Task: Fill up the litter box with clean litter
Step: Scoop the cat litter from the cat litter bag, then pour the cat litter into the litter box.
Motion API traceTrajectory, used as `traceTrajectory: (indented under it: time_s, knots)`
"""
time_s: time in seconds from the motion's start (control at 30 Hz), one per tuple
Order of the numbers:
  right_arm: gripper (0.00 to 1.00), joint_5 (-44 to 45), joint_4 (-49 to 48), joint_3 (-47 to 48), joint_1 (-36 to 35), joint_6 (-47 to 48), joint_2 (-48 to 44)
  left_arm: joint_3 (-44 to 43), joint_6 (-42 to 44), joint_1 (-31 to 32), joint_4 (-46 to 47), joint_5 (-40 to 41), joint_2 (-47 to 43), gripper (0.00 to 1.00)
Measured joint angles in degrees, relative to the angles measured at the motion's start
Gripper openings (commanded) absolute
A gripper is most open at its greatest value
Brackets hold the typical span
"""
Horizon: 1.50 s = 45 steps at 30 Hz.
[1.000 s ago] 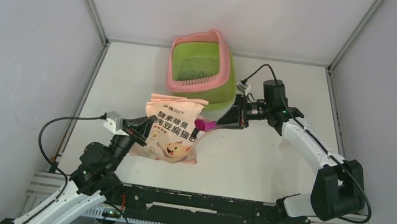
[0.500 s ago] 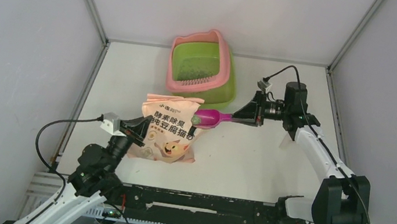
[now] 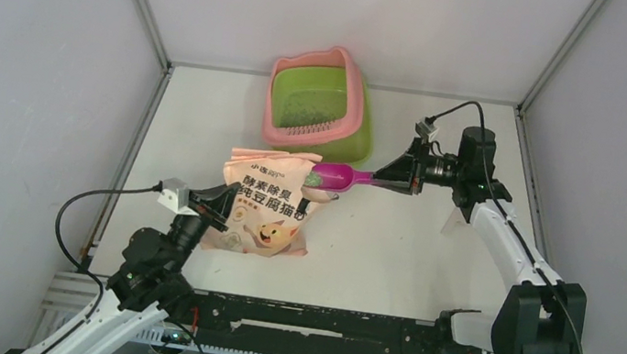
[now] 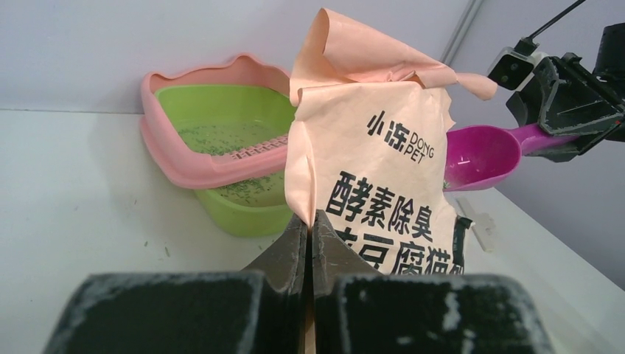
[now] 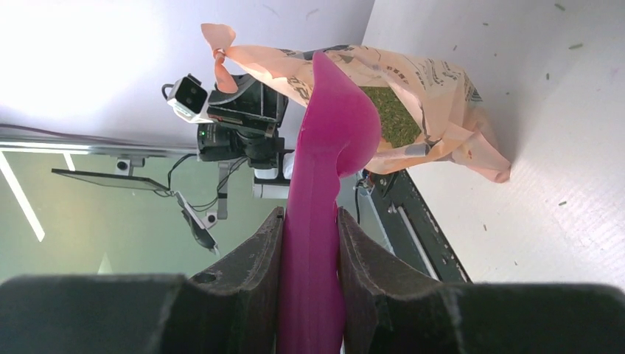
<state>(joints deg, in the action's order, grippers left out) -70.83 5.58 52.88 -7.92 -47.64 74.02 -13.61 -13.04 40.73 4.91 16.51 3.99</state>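
While your left gripper (image 4: 309, 221) pinches the bag (image 4: 372, 184), right gripper (image 5: 310, 219) clamping the scoop (image 5: 333, 133), sparse litter (image 4: 214, 136) speckles the litter box (image 4: 221, 175).

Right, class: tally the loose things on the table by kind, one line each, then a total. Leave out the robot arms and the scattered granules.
litter box: 1
bag: 1
scoop: 1
Total: 3
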Motion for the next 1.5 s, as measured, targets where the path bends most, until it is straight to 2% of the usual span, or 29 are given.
traceTrajectory:
  time_s: [0.23, 0.47, 0.73, 0.97, 1.1, 1.23, 1.37, 1.5]
  knots:
    - [0.0, 0.07, -4.72, 0.0, 0.44, -4.2, 0.57, 0.0, 0.0, 0.0, 0.26, 0.02, 0.37, 0.0]
    - [0.0, 1.75, -13.94, 0.02, 1.64, -10.73, 6.08, 0.0, 0.02, 0.0, 1.38, 0.0, 2.19, 0.0]
    - [0.0, 8.48, -12.66, 7.43, 2.25, -10.78, 14.99, -0.02, 1.11, 0.0, 0.87, 0.04, 1.84, 0.0]
    - [0.0, 17.97, 2.56, 29.62, -0.5, -1.57, 23.41, -0.02, 1.44, 0.0, 0.11, 0.02, 1.16, 0.0]
    - [0.0, 27.87, 16.15, 47.65, -4.17, 7.65, 30.21, -0.02, 1.4, 0.0, -0.33, -0.02, 0.7, 0.0]
    - [0.0, 39.34, 27.47, 61.42, -8.52, 15.69, 36.57, -0.02, 1.11, 0.0, -1.14, -0.15, -0.04, 0.0]
    - [0.0, 51.69, 35.52, 69.99, -13.07, 23.26, 41.79, -0.02, 1.01, 0.0, -2.51, -0.17, -1.49, 0.0]
    - [0.0, 66.55, 39.63, 70.36, -18.27, 31.23, 43.23, -0.02, 0.79, 0.0, -2.97, -0.15, -2.69, 0.0]
